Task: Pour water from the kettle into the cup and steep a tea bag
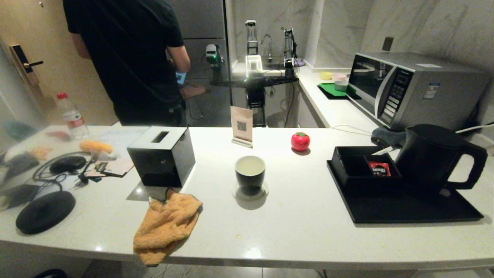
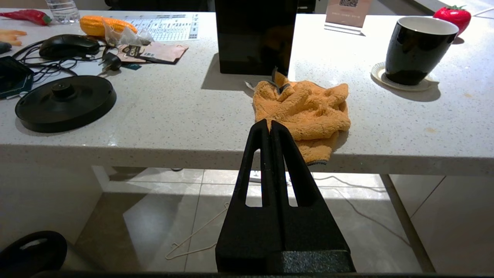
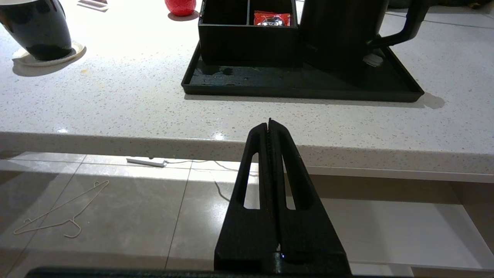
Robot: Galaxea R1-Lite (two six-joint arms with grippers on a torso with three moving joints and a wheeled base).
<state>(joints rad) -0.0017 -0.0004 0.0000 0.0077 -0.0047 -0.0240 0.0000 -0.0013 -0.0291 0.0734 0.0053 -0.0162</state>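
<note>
The matte black kettle (image 1: pixel 432 158) stands on a black tray (image 1: pixel 405 212) at the right of the counter, handle to the right; the right wrist view shows its lower body (image 3: pixel 339 31). The black cup (image 1: pixel 250 173) with a white inside sits on a coaster mid-counter, and also shows in both wrist views (image 2: pixel 417 50) (image 3: pixel 38 31). What looks like a tea bag (image 2: pixel 125 36) lies by a torn wrapper at far left. A water bottle is in view at far left. My left gripper (image 2: pixel 269 122) is shut and empty, low before the counter edge. My right gripper (image 3: pixel 269 122) is likewise shut, facing the tray.
A black tissue box (image 1: pixel 162 154), orange cloth (image 1: pixel 166 227) hanging over the front edge, and round kettle base (image 1: pixel 45 211) lie left. A compartment box with a red sachet (image 1: pixel 379 168) shares the tray. A person (image 1: pixel 127 58) stands behind the counter; a microwave (image 1: pixel 409 88) is back right.
</note>
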